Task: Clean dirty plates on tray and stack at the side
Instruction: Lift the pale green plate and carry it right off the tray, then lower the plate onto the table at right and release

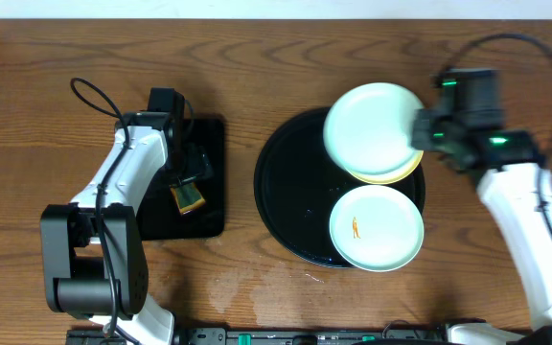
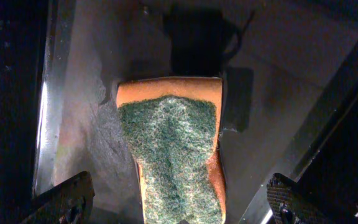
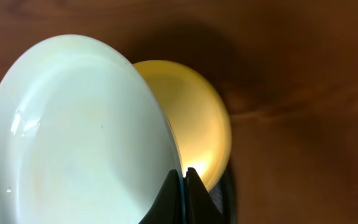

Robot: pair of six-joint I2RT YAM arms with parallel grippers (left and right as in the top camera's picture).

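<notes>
**A:** Where does the tray sit?

**B:** The tray (image 1: 290, 192), round, glossy black and raised at the rim, lies flat on the wood, right of centre.

**A:** And the plates?

**B:** The near mint-green plate (image 1: 377, 228) lies flat at the tray's near right edge and overhangs the rim. It has a small orange smear in its middle. The yellow plate (image 3: 204, 118) lies at the far right edge. The far mint-green plate (image 1: 372, 129) hangs tilted over it and covers most of it. The right gripper (image 3: 184, 186) pinches its rim, and its face is glossy with a few drops.
</notes>
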